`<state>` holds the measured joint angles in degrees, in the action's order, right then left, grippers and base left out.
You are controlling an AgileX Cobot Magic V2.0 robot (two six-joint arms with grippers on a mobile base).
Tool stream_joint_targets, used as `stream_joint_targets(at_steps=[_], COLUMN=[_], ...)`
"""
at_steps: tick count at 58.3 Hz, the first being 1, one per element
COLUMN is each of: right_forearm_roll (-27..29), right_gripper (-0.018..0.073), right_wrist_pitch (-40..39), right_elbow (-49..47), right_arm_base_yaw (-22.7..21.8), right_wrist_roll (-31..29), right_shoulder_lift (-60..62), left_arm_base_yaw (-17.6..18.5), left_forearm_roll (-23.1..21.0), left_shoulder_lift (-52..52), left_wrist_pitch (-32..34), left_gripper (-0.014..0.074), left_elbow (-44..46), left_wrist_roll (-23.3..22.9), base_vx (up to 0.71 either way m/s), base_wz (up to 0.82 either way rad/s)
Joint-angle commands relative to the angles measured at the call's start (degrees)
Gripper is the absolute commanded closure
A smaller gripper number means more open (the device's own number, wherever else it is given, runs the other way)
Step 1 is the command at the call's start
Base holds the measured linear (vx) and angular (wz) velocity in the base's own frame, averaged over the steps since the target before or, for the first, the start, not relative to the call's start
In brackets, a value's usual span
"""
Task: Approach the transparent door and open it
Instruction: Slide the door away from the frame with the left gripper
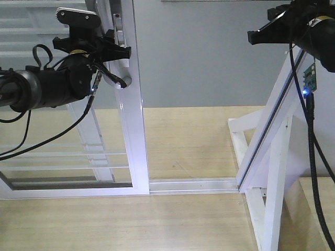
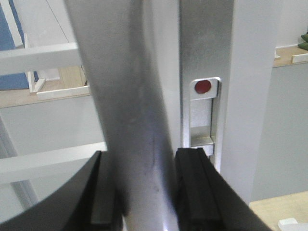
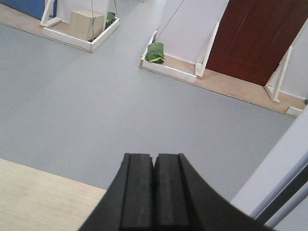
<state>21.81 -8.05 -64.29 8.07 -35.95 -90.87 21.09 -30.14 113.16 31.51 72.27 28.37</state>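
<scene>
The transparent door [image 1: 133,146] is a glass panel in a white metal frame with thin white bars, at the left of the front view. It stands slid to the left, with an open gap to the white jamb [image 1: 277,120] on the right. My left gripper [image 1: 118,52] is shut on the door's curved grey pull handle [image 2: 130,110]; its black pads [image 2: 192,187] press both sides of the handle. The lock plate [image 2: 202,113] with a red dot sits just right of it. My right gripper [image 3: 154,161] is shut and empty, held high at the right.
The white bottom track [image 1: 193,184] runs across the wooden floor [image 1: 193,136] to a slanted white brace frame [image 1: 272,209]. Beyond lies grey floor [image 3: 96,96] with a brown door [image 3: 255,33], a cardboard box [image 3: 86,24] and a green bundle [image 3: 155,52].
</scene>
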Motion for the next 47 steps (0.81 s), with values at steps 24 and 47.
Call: stream_joint_targets(at_steps=[24, 47], right_forearm_roll=[-0.47, -0.47], right_gripper=[0.0562, 0.0562], right_wrist_pitch=[-4.69, -4.64], right_elbow=[-1.72, -1.72], right_arm_base_yaw=[-0.23, -0.23], right_wrist_roll=[-0.27, 0.23], right_shoulder_lift=[2.64, 2.64], left_arm_base_yaw=[-8.50, -11.64], left_forearm_roll=[-0.66, -0.60], left_shoulder_lift=[-6.91, -7.45], left_wrist_pitch=[5.32, 3.79], left_gripper=[0.0315, 0.0318], left_elbow=[2.14, 2.14], left_wrist_roll=[1.31, 8.06], base_vx=[0.00, 0.00], base_wz=[0.00, 0.00])
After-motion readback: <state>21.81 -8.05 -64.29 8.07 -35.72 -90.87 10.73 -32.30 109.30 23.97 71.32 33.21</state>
